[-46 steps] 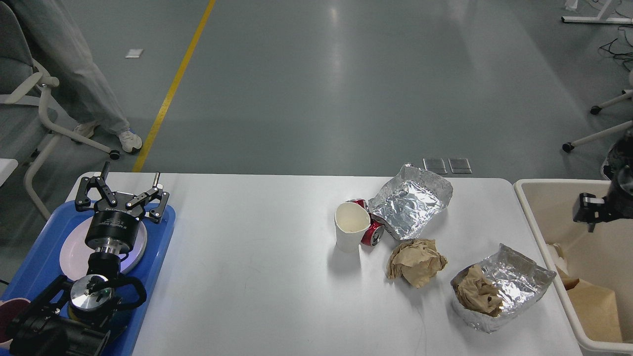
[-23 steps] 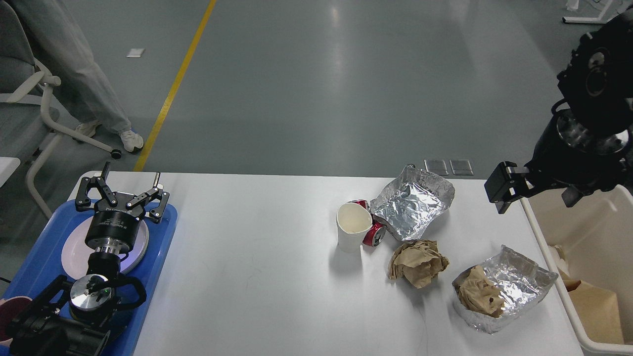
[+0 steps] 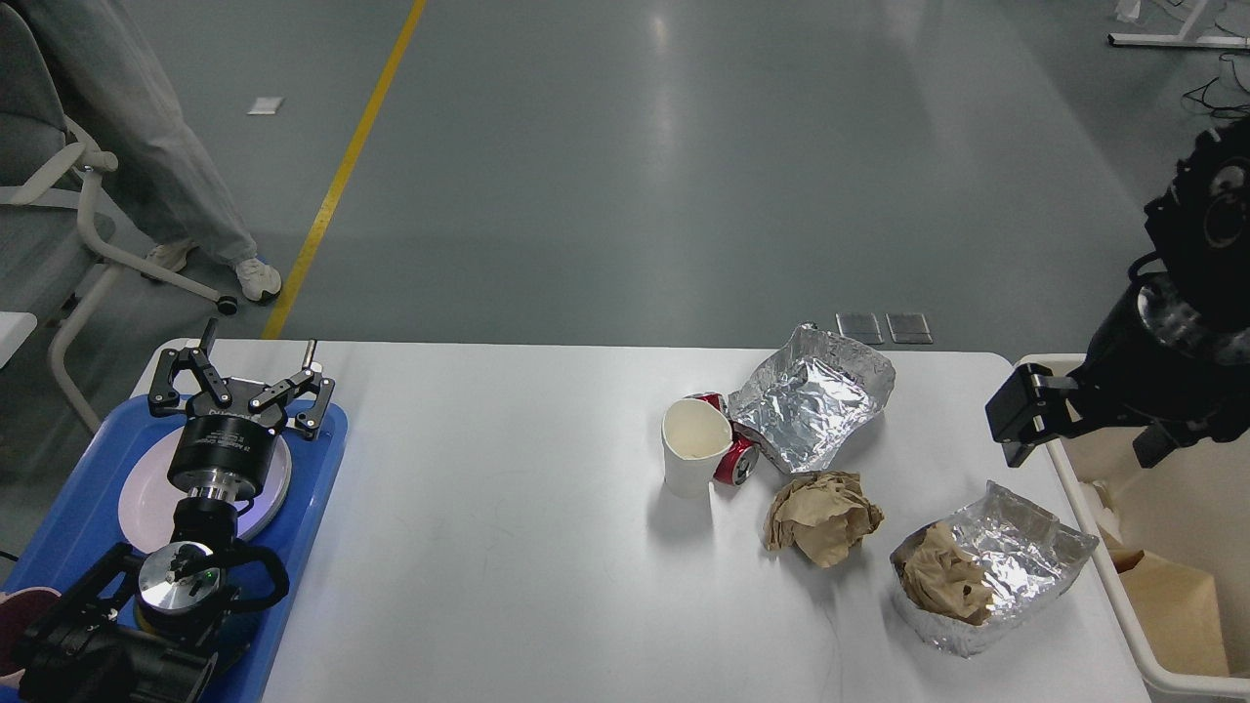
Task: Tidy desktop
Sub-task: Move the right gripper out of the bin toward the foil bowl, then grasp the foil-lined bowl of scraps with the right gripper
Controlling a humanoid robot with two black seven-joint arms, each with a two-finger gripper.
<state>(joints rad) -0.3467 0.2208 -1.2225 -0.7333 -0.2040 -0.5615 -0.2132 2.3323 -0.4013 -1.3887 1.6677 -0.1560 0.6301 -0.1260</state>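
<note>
Desktop (image 3: 508,547) filled the lower middle of your head view, w/ a blue tray (image 3: 312,508) at its left end and a cream bin (image 3: 1084,508) just off its right edge. On the tray sat a white plate (image 3: 273,488); your left gripper (image 3: 237,381) hung over it, jaws spread wide apart, nothing btwn them. Bin held brown paper (image 3: 1172,605) near its front. Right gripper (image 3: 1079,425) was up over the bin's near-left rim; one finger (image 3: 1016,415) showed at left, another at right, clearly apart and empty.

Mid-right on the desktop: a white paper cup (image 3: 691,449), upright, looked empty. A red can (image 3: 734,459) lay on its side, touching the cup and tucked against a crumpled foil tray (image 3: 815,400), which looked empty. A ball of brown paper (image 3: 822,516) sat just in front of that foil. Nearer the right edge, a second foil tray (image 3: 1016,561) held another brown paper wad (image 3: 942,584) in its left part.
</note>
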